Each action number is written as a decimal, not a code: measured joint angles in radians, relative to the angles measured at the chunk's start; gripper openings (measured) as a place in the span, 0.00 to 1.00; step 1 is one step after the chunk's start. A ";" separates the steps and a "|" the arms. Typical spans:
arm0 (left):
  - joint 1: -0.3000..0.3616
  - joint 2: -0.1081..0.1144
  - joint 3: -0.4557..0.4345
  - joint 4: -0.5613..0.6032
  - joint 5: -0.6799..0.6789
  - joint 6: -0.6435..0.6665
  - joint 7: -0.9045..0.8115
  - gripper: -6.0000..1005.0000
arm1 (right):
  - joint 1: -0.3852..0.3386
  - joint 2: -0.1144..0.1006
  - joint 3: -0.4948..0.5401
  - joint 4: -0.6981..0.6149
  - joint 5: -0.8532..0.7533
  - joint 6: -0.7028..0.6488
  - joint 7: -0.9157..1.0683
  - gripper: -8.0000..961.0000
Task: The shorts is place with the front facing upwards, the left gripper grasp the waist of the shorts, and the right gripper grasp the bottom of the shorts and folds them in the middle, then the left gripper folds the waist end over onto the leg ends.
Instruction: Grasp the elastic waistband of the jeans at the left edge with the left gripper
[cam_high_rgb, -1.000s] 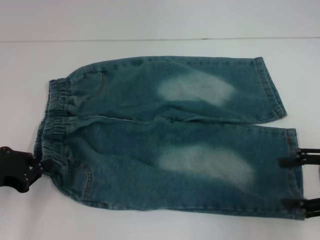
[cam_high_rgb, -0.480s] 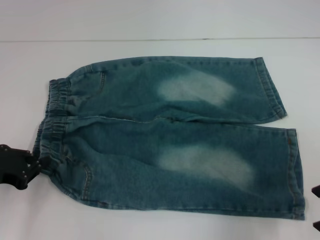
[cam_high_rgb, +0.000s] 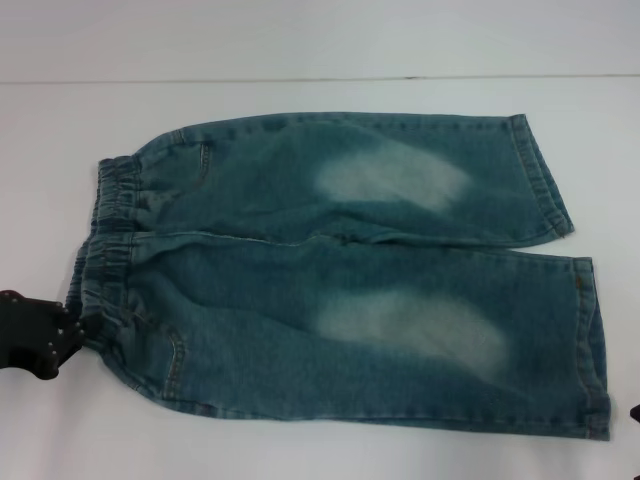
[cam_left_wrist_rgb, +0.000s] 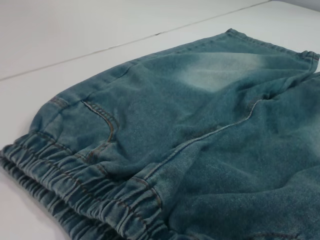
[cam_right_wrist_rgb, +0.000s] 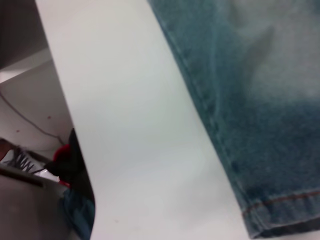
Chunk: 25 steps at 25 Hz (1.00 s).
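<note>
**Ana:** Left gripper (cam_high_rgb: 35, 335) sits low at the left edge of the table (cam_high_rgb: 300, 50), right against the near corner of the waistband (cam_high_rgb: 105, 250). Its tip touches the gathered cloth, and the fingers are closed, most likely on a pinch of it.

**Ben:** And the right gripper (cam_high_rgb: 635, 413)?

**Ana:** Only a tiny dark piece shows at the right edge, near the corner of the near leg hem (cam_high_rgb: 598, 350). It seems apart from the cloth, but I am not sure, and I cannot tell how its fingers stand. Its wrist camera looks down at the white table and the side seam and hem, with no finger in view.

**Ben:** Where are the shorts (cam_high_rgb: 340, 270)?

**Ana:** Flat on the table, front side up, with two pale faded patches, one on each leg. The waistband is to the left and both leg hems to the right. One leg lies far, the other near.

**Ben:** Why this layout?

**Ana:** I think each end is placed on the side of the arm that must take it. The left arm has the waist close, the right arm has the hems close, so no arm must cross.

**Ben:** How far is the task?

**Ana:** In my judgement, at the beginning. Nothing is folded, and both legs lie open side by side. The left gripper most likely holds the waistband already.
</note>
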 joint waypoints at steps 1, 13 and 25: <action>0.000 0.000 0.000 0.000 0.000 0.000 -0.001 0.07 | 0.000 0.002 -0.004 0.002 0.000 0.001 0.000 0.89; 0.004 0.000 -0.005 -0.002 0.000 0.000 0.000 0.07 | 0.010 0.004 -0.013 0.017 -0.003 0.039 0.044 0.89; 0.001 -0.001 -0.005 -0.011 0.000 -0.013 0.001 0.08 | 0.037 0.006 -0.032 0.103 -0.001 0.076 0.042 0.89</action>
